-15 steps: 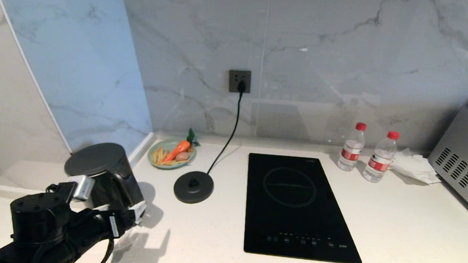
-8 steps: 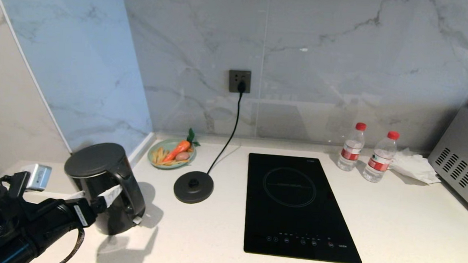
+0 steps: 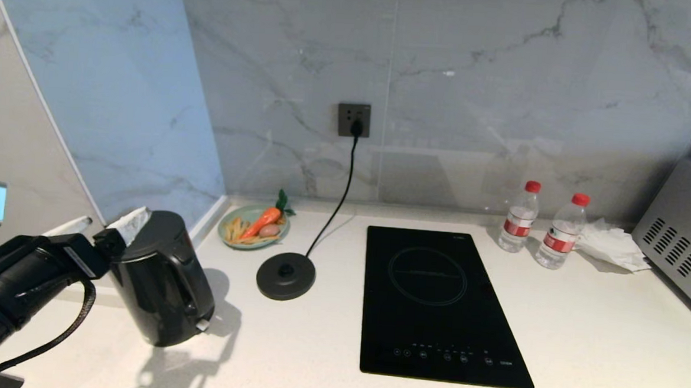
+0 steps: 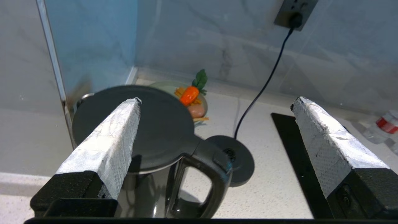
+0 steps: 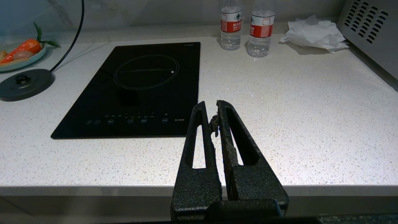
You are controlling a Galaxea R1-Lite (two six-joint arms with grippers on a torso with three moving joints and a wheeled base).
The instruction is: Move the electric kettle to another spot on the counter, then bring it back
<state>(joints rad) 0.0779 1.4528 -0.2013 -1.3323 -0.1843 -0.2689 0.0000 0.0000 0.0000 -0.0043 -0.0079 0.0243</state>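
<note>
Currently, the counter (image 3: pixel 580 342) is seen bearing the upright kettle (image 3: pixel 160 285) at its left end, off the base disc (image 3: pixel 285 275) just beside it. The left end effector (image 4: pixel 214 124), fingers wide apart and empty, is held above the lid, on its near left side; the handle faces it. The right end effector (image 5: pixel 214 116) is parked, fingers together.

Grey-veined marble wall (image 3: pixel 476 76) panels rise behind the worktop, meeting a pale bluish side panel (image 3: pixel 108 99) at the left corner. A dark wall socket (image 3: pixel 353 120) holds a black plug. Light falls from above and throws soft shadows on the worktop, and the marble gives faint reflections.
</note>
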